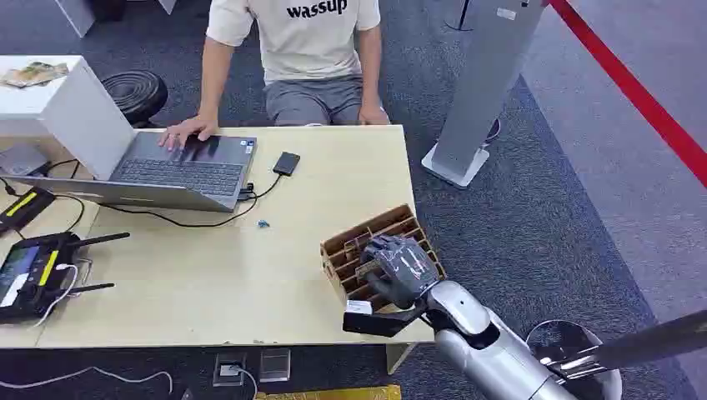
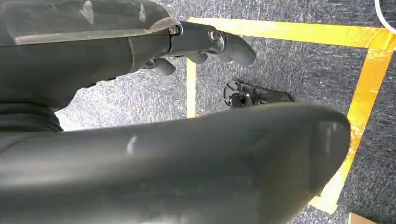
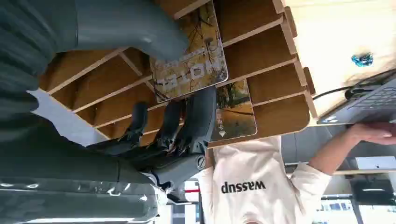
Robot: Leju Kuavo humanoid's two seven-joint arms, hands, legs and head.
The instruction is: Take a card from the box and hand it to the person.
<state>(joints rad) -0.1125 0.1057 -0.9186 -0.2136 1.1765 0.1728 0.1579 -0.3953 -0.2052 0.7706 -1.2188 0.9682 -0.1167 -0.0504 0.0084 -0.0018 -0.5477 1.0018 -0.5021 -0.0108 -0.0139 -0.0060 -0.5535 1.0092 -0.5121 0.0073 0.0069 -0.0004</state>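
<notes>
A slotted wooden box [image 1: 348, 242] stands at the table's near right corner. My right hand [image 1: 398, 267] reaches down into it. In the right wrist view the thumb [image 3: 135, 25] lies on one face of a yellow-brown picture card [image 3: 191, 70] and the dark fingers [image 3: 198, 116] on the other, so the hand pinches the card inside the box [image 3: 266, 51]. A second card [image 3: 236, 114] stands one slot further. The person [image 1: 296, 50] sits across the table with one hand [image 1: 188, 132] on a laptop. My left hand [image 2: 140, 51] hangs over the floor, fingers apart, holding nothing.
An open laptop [image 1: 167, 171] with its cable, a small black device [image 1: 286, 162] and a tiny blue object [image 1: 263, 223] lie on the table [image 1: 217, 275]. A black controller [image 1: 33, 271] sits at the left edge. A grey stand [image 1: 483, 83] rises to the right.
</notes>
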